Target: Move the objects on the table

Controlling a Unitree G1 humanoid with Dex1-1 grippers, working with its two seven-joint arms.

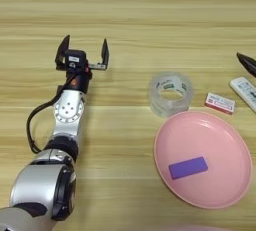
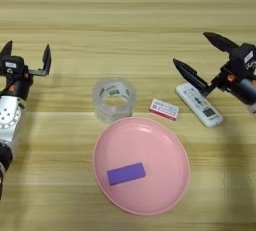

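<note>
Both tools gape wide, gripping nothing — right tool [image 2: 198, 55] over the white remote [image 2: 199, 104], left tool [image 1: 83, 51] parked above bare tabletop [image 1: 150, 15].

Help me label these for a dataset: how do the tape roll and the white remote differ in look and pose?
The tape roll is a clear ring lying on its flat side; the white remote is an opaque long bar lying flat at a slant. The tape roll sits free beside the pink plate; the remote lies under the open right gripper. Both rest on the table.
</note>
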